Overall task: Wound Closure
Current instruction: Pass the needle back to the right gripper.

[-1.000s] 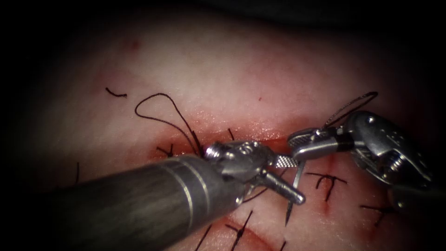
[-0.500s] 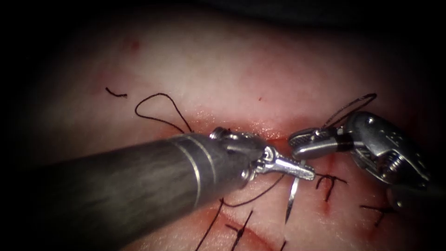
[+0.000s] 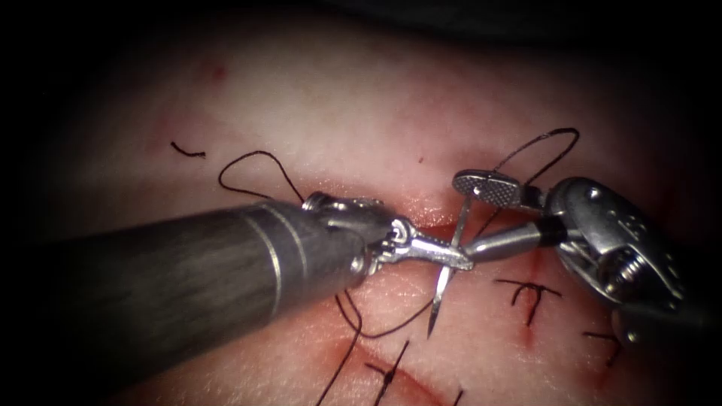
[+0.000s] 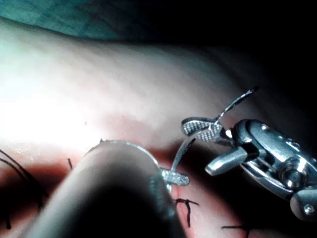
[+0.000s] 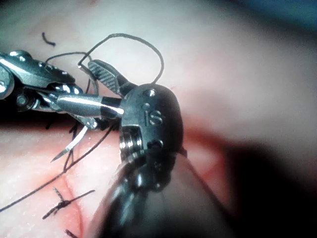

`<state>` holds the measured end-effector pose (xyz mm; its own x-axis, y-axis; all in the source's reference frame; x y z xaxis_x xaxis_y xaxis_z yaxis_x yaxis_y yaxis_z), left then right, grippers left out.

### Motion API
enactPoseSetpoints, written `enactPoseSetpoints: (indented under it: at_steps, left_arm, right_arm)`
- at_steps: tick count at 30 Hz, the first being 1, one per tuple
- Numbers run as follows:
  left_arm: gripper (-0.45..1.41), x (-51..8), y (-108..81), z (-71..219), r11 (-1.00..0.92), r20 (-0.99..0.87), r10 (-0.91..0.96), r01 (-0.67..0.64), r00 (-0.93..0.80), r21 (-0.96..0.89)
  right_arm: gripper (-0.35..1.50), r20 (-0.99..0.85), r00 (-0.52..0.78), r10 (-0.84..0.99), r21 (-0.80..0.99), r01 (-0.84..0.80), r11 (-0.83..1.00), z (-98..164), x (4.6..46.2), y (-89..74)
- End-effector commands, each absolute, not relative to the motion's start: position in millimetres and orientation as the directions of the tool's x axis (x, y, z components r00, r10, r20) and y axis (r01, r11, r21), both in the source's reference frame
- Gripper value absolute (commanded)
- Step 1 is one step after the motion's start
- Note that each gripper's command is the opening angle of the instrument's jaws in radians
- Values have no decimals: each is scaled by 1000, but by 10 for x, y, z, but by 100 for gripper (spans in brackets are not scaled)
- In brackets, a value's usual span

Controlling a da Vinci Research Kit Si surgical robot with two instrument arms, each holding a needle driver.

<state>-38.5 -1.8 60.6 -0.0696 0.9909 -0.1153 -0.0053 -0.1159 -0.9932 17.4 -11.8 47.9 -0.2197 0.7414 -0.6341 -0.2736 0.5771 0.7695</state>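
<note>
My left tool [image 3: 457, 261] comes in from the left, its jaws shut on the curved needle [image 3: 440, 301] about midway along its visible length. The needle hangs clear of the tissue [image 3: 376, 113], point down. My right tool [image 3: 465, 216] stands open around the needle's upper end, one jaw above and one below, gripping nothing. Dark thread [image 3: 541, 143] loops up behind the right tool. The left wrist view has the shut left jaws [image 4: 176, 177] on the needle [image 4: 181, 151] and the open right tool [image 4: 197, 148]. The right wrist view has the open right tool [image 5: 74, 83], the needle's point [image 5: 64, 151] and the left tool [image 5: 29, 74].
A red, open stretch of the cut [image 3: 425, 218] lies just behind the jaws. Finished stitches [image 3: 530, 293] sit at the right and near the lower edge [image 3: 387, 372]. A thread loop [image 3: 256, 177] and a cut end of thread [image 3: 188, 150] lie at the left.
The left jaws closed on the needle while the right jaws opened and let it go. The left tool rose and drew slightly leftward, carrying the needle with it.
</note>
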Motion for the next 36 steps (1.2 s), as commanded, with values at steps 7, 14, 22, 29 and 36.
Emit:
enactPoseSetpoints:
  at_steps: [7, 14, 22, 29, 36]
  left_arm:
    - [-45, -388, -14, 609, -160, -158, 986, -29, -55, -987]
    - [-45, -387, -14, 609, -193, -191, 980, -35, -48, -981]
    - [-45, -386, -14, 609, -220, -219, 975, -37, -49, -975]
    - [-45, -387, -14, 609, -231, -230, 972, -38, -46, -972]
    - [-45, -388, -16, 611, -256, -255, 966, -32, -50, -966]
  right_arm:
    - [86, -641, -218, 736, 748, -392, 536, 478, 184, -121]
    - [88, -624, -229, 747, 746, -458, 483, 485, 188, -118]
    - [89, -604, -183, 775, 722, -537, 436, 496, 198, -118]
    - [7, -583, -171, 795, 730, -539, 419, 502, 197, -123]
    - [-35, -538, -190, 821, 766, -515, 383, 491, 198, -114]
